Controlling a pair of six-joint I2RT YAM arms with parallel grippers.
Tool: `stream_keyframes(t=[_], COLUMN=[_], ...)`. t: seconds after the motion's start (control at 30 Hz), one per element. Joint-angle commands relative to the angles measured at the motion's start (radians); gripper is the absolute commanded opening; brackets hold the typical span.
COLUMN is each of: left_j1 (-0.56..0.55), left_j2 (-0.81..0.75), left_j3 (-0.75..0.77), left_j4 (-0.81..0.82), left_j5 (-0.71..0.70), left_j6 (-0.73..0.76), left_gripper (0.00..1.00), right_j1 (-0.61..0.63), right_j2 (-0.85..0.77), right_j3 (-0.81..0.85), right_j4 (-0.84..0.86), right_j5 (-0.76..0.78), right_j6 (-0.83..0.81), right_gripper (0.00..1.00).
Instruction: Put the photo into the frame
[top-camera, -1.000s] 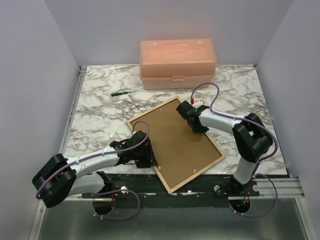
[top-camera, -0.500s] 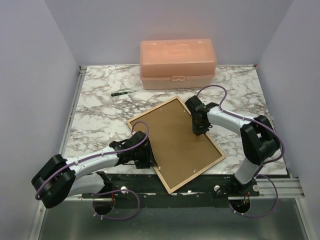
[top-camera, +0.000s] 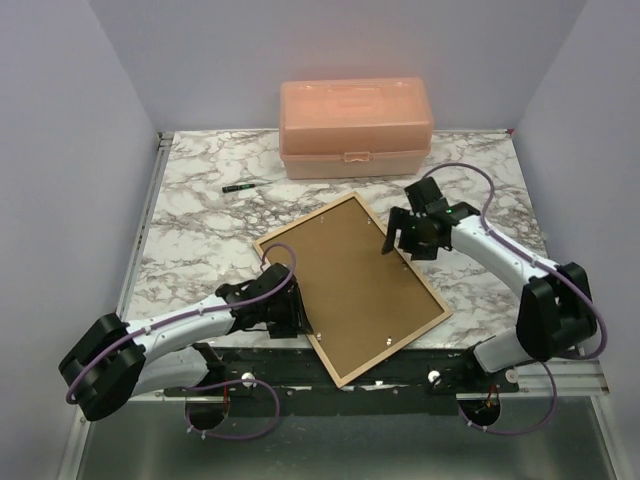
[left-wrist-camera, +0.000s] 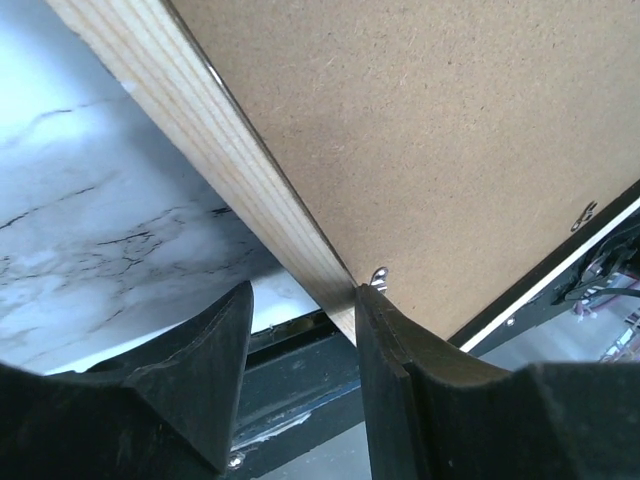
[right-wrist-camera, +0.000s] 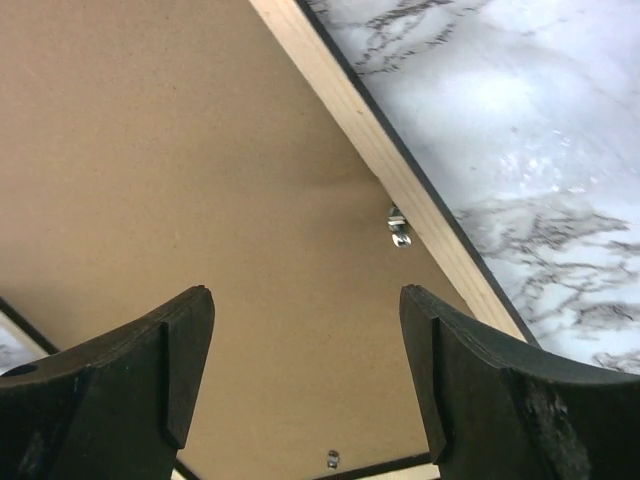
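Observation:
The frame (top-camera: 400, 345) lies face down and askew on the marble table, light wood rim up, with a brown backing panel (top-camera: 350, 285) filling it. The photo is hidden. My left gripper (top-camera: 290, 318) sits low at the frame's left near edge. In the left wrist view it (left-wrist-camera: 300, 330) is open: one of its fingers (left-wrist-camera: 400, 380) rests against the wooden rail (left-wrist-camera: 230, 160) by a metal tab (left-wrist-camera: 378, 277), and the other stands apart. My right gripper (top-camera: 403, 240) hovers open over the frame's right edge. In the right wrist view it (right-wrist-camera: 305, 330) is empty above the panel (right-wrist-camera: 200, 180).
A peach plastic box (top-camera: 355, 125) stands at the back of the table (top-camera: 200, 230). A small dark green marker (top-camera: 238, 187) lies left of it. The frame's near corner overhangs the black rail (top-camera: 400, 375) at the table's front edge.
My right gripper has lifted off the backing panel and opened wide. The left gripper and the frame have stayed in place.

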Motion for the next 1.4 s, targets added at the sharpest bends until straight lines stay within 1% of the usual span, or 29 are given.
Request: stream_keyframes(t=[0.0,0.1,0.27,0.3,0.33,0.5,0.57,0.67,0.77,0.87,0.93,1.1,1.17,1.23,1.27,1.3,1.33,1.37], left_j1=[0.001,0.023,0.137,0.171,0.201,0.368,0.441,0.522,0.559,0.567,0.569,0.571,0.571,0.572,0.572,0.572,0.572,0.572], left_j2=[-0.047,-0.061,-0.112,-0.131,-0.159,-0.353,-0.403,-0.416,-0.369,-0.312,-0.287,-0.255,-0.246,-0.238,-0.236,-0.232,-0.23,-0.23], left_j3=[-0.019,-0.015,-0.054,-0.061,-0.064,-0.045,-0.027,0.032,0.108,0.187,0.216,0.239,0.237,0.229,0.225,0.222,0.22,0.217], left_j4=[-0.036,-0.014,0.076,0.076,0.073,-0.014,-0.029,-0.075,-0.133,-0.203,-0.213,-0.207,-0.197,-0.172,-0.167,-0.162,-0.159,-0.161], left_j5=[0.014,0.054,0.183,0.203,0.22,0.239,0.27,0.278,0.263,0.228,0.224,0.227,0.239,0.279,0.295,0.305,0.315,0.317], left_j6=[0.02,0.036,0.073,0.081,0.088,0.137,0.165,0.212,0.27,0.324,0.342,0.353,0.356,0.359,0.357,0.356,0.358,0.358], left_gripper=[0.49,0.52,0.55,0.6,0.62,0.84,0.86,0.87,0.87,0.87,0.87,0.87,0.87,0.87,0.86,0.86,0.86,0.86], right_j1=[-0.072,-0.096,-0.102,-0.101,-0.101,-0.102,-0.101,-0.101,-0.101,-0.101,-0.103,-0.102,-0.102,-0.101,-0.102,-0.101,-0.101,-0.102], right_j2=[-0.139,-0.229,-0.357,-0.384,-0.409,-0.525,-0.544,-0.571,-0.591,-0.604,-0.617,-0.637,-0.619,-0.591,-0.572,-0.551,-0.529,-0.504], right_j3=[-0.098,-0.176,-0.298,-0.319,-0.34,-0.381,-0.387,-0.414,-0.451,-0.49,-0.517,-0.598,-0.614,-0.62,-0.619,-0.616,-0.606,-0.599], right_j4=[0.019,0.015,0.0,-0.001,-0.01,-0.106,-0.172,-0.239,-0.3,-0.355,-0.375,-0.32,-0.278,-0.235,-0.215,-0.193,-0.183,-0.168], right_j5=[-0.111,-0.133,-0.201,-0.226,-0.242,-0.255,-0.259,-0.253,-0.252,-0.25,-0.233,-0.261,-0.274,-0.281,-0.283,-0.281,-0.263,-0.254], right_j6=[0.027,0.051,0.123,0.133,0.145,0.179,0.185,0.186,0.182,0.185,0.186,0.213,0.222,0.229,0.231,0.231,0.231,0.225], right_gripper=[0.84,0.86,0.88,0.88,0.88,0.89,0.88,0.88,0.88,0.87,0.86,0.85,0.83,0.8,0.77,0.69,0.65,0.64])
